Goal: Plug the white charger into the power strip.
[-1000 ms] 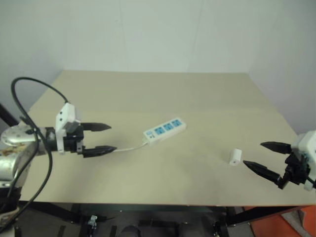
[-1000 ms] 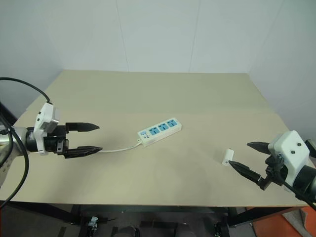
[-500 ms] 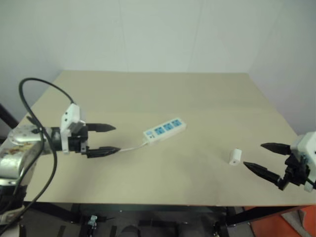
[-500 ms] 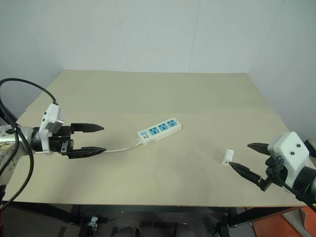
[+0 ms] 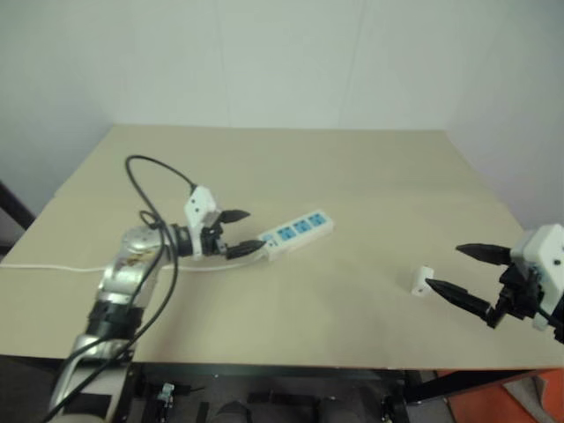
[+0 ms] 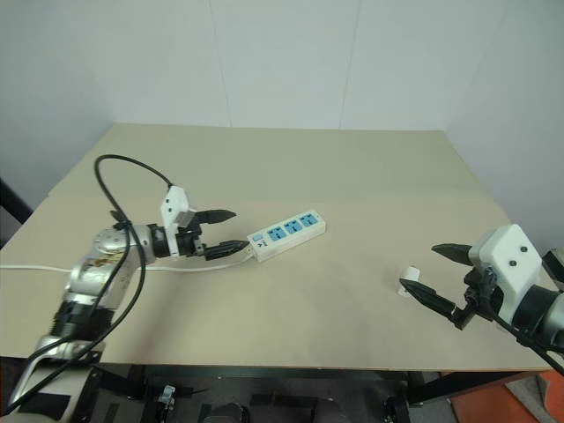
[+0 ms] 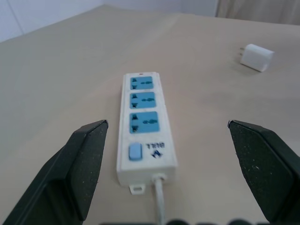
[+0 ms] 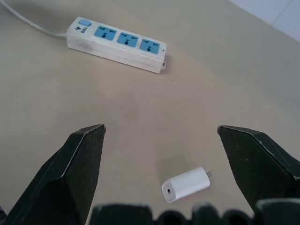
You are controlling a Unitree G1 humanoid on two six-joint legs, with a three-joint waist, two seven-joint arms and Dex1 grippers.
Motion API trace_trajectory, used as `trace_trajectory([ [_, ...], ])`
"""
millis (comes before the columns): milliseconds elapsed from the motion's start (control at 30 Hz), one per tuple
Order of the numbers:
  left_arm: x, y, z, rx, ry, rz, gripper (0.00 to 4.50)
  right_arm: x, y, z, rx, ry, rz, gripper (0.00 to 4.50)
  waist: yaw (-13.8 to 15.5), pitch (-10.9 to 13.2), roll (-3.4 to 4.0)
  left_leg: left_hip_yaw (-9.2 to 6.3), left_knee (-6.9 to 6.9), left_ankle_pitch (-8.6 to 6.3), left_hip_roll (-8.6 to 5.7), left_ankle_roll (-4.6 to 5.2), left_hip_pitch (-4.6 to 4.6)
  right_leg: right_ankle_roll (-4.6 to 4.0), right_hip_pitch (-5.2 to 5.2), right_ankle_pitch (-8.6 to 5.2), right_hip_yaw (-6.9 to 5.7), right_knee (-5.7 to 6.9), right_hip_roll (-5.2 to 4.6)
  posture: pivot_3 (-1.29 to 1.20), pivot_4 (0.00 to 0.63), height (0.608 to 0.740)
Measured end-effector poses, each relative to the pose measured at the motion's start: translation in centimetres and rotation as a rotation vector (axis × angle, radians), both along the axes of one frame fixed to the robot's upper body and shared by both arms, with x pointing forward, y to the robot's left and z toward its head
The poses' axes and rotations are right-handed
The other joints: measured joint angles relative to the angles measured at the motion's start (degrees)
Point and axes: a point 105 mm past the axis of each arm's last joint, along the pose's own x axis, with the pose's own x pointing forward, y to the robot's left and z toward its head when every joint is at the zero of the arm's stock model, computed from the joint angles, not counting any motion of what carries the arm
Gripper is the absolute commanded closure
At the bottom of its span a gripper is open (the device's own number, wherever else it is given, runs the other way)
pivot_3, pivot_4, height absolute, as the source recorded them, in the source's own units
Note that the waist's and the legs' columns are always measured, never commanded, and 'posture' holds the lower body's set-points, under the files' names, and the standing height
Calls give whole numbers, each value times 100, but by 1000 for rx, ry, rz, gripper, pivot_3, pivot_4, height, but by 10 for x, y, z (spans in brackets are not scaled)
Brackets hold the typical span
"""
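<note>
Black fingers of my right gripper [image 6: 429,278] stand wide apart, empty, with the white charger [image 8: 186,184] lying on its side on the tan table [image 6: 352,176] just ahead of them. It looks light, hard and smooth, likely to skid; I'd pinch its flat sides, prongs left free. My left gripper [image 5: 242,233], also spread, hovers at the cord end of the power strip [image 5: 297,230], mid-table.

White charger [image 8: 186,184] lies well apart from 3-socket power strip [image 8: 116,43].
</note>
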Motion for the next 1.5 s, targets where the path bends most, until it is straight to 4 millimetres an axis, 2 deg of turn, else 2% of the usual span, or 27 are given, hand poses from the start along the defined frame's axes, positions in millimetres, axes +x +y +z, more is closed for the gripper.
trace_trajectory([
  [200, 15, -12, -43, 27, 41, 4, 35, -1, 5, 2, -2, -9, 9, 0, 23, 1, -1, -2, 3, 1, -2, 0, 2, 35, 5, -18, 0, -2, 0, 0, 150, 740],
  [333, 29, -25, -50, 26, 2, 49, 35, -2, 9, 3, 5, -11, 26, 0, 38, 2, -3, -3, 4, 1, -5, 0, -3, 36, 4, -16, -1, -4, -3, 0, 150, 740],
  [533, 42, -31, -59, 57, -7, 99, 35, -4, 10, 5, 9, -22, 28, 0, 27, 2, -3, -3, 4, 1, -6, 0, -1, 39, 5, -17, 0, -1, -3, 0, 150, 740],
  [667, 40, -31, -73, 78, 38, 94, 35, -5, 12, 7, 8, -36, 23, 0, 23, 2, -3, -5, 4, 1, -6, 0, 0, 41, 5, -17, -1, 1, -1, 0, 150, 740],
  [1000, 40, -33, -75, 48, 82, 77, 35, -7, 17, 6, 21, -44, 21, 0, 30, 1, -3, -4, 4, 1, -6, 0, 3, 41, 8, -17, -1, 1, -2, 0, 150, 740],
  [1100, 37, -37, -77, 31, 87, 56, 580, -8, 19, 6, 23, -45, 21, 0, 35, 0, -2, -4, 4, 1, -6, 0, 3, 41, 8, -17, -1, 1, -2, 0, 150, 740],
  [1167, 34, -42, -77, 20, 82, 28, 1194, -10, 22, 5, 27, -43, 28, 0, 54, 0, -2, -5, 4, 1, -8, 0, 1, 42, 8, -17, -1, -1, -4, 0, 150, 740],
  [1367, 25, -49, -78, 9, 89, -59, 1206, -12, 22, 3, 22, -33, 21, 0, 76, 0, -3, -5, 5, 1, -12, 0, 0, 42, 8, -17, -2, 0, -8, 0, 150, 740],
  [1500, 5, -47, -78, 41, 80, -238, 1206, -12, 21, 4, 16, -28, 28, 0, 43, 0, -2, -4, 4, 1, -11, 0, -2, 38, 5, -15, -2, 0, -7, 0, 150, 740],
])
